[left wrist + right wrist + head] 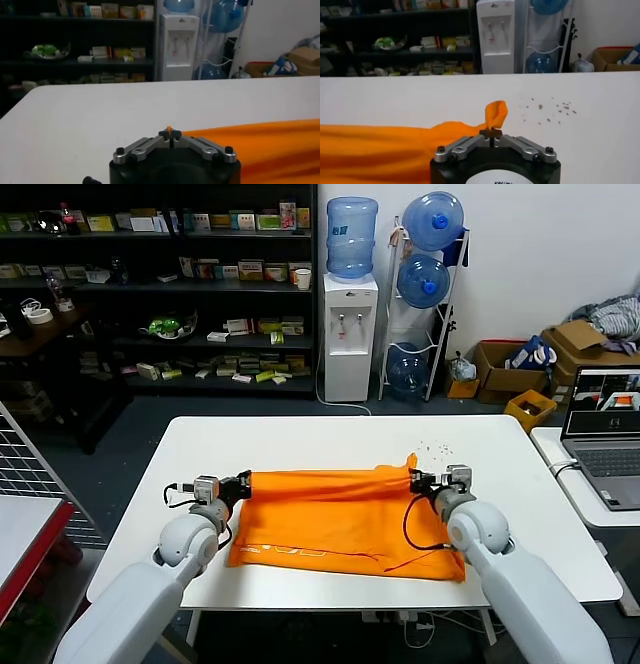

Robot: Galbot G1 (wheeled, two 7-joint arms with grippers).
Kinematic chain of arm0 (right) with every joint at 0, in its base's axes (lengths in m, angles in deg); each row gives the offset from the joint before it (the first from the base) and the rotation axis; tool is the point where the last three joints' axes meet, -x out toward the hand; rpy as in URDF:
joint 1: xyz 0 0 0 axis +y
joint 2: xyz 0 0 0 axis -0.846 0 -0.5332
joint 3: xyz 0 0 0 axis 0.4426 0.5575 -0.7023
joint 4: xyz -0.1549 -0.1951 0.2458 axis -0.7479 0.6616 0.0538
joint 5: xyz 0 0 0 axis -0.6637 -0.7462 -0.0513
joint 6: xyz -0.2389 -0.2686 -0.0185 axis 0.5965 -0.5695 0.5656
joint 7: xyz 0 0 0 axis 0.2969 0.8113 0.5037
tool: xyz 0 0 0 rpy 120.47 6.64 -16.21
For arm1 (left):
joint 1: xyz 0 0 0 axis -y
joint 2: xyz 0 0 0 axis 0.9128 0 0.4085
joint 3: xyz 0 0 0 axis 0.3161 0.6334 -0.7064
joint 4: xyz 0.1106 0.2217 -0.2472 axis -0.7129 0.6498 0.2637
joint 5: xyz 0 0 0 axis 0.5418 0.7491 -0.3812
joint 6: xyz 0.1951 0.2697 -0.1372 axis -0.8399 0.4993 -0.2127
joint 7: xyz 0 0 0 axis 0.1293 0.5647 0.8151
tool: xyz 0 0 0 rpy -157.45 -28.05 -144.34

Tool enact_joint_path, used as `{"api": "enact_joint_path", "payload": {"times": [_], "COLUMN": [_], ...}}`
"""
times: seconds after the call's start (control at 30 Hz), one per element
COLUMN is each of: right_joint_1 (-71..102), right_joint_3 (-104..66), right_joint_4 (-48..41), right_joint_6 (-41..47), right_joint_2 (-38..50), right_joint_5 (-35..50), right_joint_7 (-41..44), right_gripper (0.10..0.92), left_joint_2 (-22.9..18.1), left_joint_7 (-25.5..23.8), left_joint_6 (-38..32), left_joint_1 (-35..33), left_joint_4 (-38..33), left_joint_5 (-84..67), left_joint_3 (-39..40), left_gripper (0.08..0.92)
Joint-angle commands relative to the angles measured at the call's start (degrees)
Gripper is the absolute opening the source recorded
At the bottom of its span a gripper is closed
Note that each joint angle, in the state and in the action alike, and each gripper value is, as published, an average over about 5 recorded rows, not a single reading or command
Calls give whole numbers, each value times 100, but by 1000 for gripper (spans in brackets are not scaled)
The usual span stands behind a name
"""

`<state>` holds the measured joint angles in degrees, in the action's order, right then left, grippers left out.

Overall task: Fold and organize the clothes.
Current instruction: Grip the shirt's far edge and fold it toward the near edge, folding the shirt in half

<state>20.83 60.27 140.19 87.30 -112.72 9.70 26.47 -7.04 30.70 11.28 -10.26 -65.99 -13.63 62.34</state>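
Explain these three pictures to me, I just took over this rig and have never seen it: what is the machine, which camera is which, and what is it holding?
It is a two-armed robot standing at a white table. The wide picture comes from a camera on its head, looking down at its own arms. The other two come from cameras on its wrists, each looking out over that arm's own hand.

On the table lies an orange T-shirt, partly folded into a flat band. The left hand is shut on the T-shirt's far left corner; in the left wrist view a tip of orange shows between its closed fingers. The right hand is shut on the far right corner, and in the right wrist view a flap of fabric stands up from the pinch. Some small dark specks mark the table beyond it.
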Motion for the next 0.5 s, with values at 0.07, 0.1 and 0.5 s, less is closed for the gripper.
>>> {"api": "enact_joint_path", "payload": {"times": [0.07, 0.1, 0.5], "right_joint_1": [1109, 1156, 1622], "right_joint_3": [-289, -316, -586], "right_joint_4": [1349, 1389, 1660], "right_joint_6": [224, 233, 442], "right_joint_2": [486, 498, 589], "right_joint_5": [176, 186, 15], "right_joint_7": [-287, -307, -144], "right_gripper": [124, 124, 225], "left_joint_2": [236, 254, 291], "left_joint_7": [59, 72, 170], "left_joint_6": [0, -1, 10], "left_joint_1": [-760, -809, -1371], "left_joint_4": [-1108, -1157, -1525], "left_joint_5": [22, 24, 183], "left_joint_3": [-193, -209, -317], "left_gripper": [98, 98, 142]}}
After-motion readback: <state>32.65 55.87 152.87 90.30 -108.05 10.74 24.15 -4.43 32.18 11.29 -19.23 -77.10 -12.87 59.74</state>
